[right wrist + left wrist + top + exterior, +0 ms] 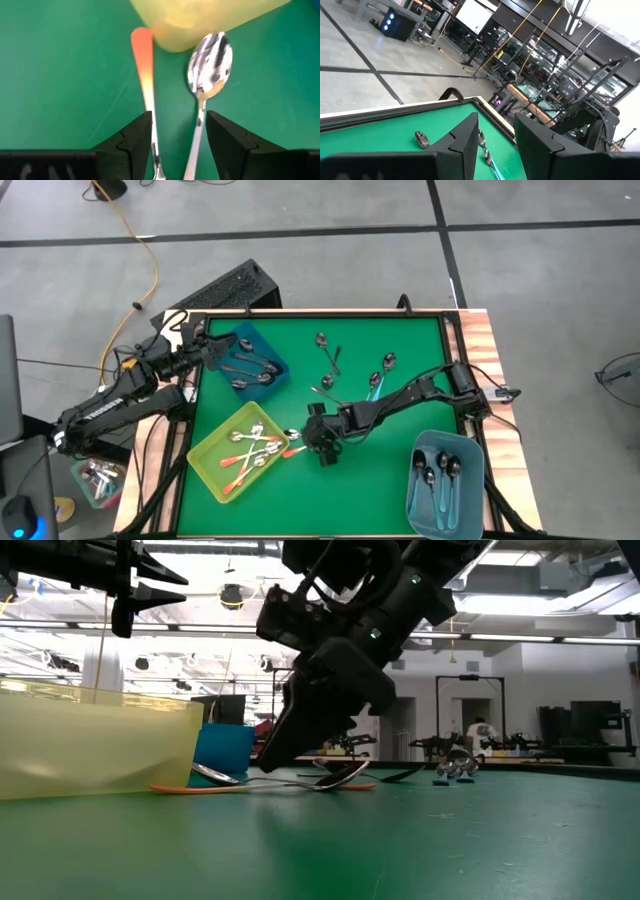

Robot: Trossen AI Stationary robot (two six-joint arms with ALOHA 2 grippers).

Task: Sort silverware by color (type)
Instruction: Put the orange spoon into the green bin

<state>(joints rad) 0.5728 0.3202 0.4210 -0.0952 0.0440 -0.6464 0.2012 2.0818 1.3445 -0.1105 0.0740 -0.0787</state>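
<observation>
Right gripper (175, 140) hangs low over the green worktop (380, 490) just beside the yellow bin (238, 452), its fingers spread apart around two spoons lying flat. Its wrist view shows what the overhead one shows only small: an orange-red handle (142, 60) tapering to bare steel next to one finger, and a glossy silver spoon bowl (210, 62) with a thin neck by the other, both ends reaching to the translucent bin wall. From worktop height the same pair reads as a thin orange line and curved metal beneath the dark gripper. From above, the yellow bin holds more orange-handled spoons (250, 455), the pale blue bin (443, 480) at the near right holds teal-handled spoons (442, 478), and farther back loose dark spoons (328, 352) lie on the felt-like green. Left gripper (212, 352) hovers over the darker blue bin (250, 363) of grey spoons, fingers parted, holding nothing.
</observation>
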